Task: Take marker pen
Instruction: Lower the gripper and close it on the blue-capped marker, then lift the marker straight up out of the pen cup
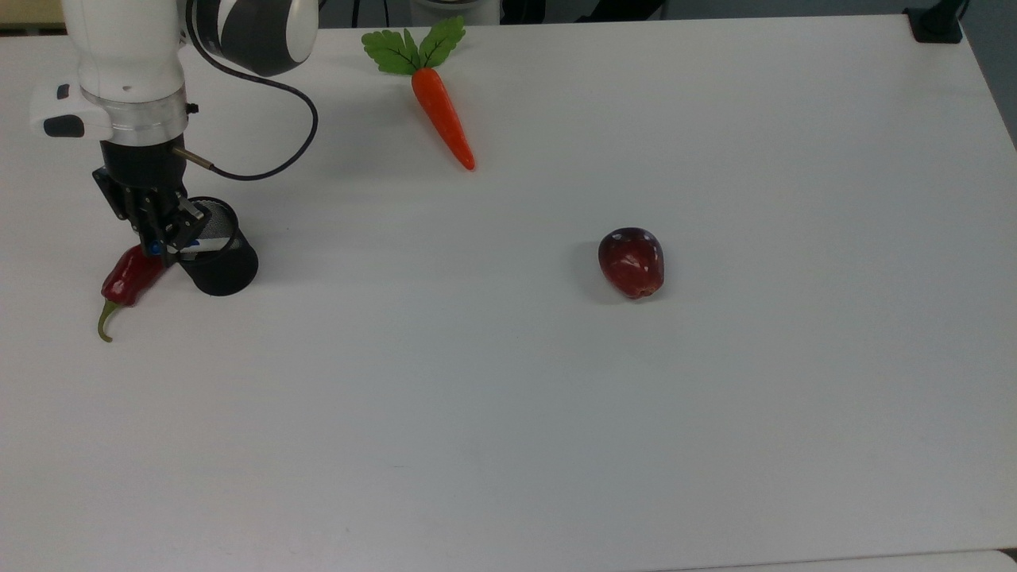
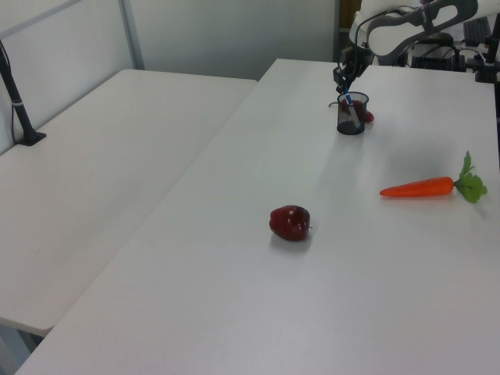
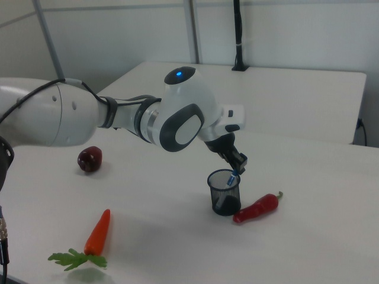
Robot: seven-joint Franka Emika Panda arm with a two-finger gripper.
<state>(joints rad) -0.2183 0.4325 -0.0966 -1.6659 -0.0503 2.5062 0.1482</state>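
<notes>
The pen (image 1: 193,245) is seen standing tilted in the black cup (image 1: 218,266), its blue cap leaning over the rim toward the gripper (image 1: 164,237), whose fingers seem closed on that cap at a slant from above, so a lift along the pen's axis is called for.

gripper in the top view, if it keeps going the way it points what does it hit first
The gripper points down at the blue-capped marker pen standing in the black mesh cup, so it would likely meet the pen's cap first, then the cup's rim. The red chili pepper lies just beside; depth is unclear.
</notes>
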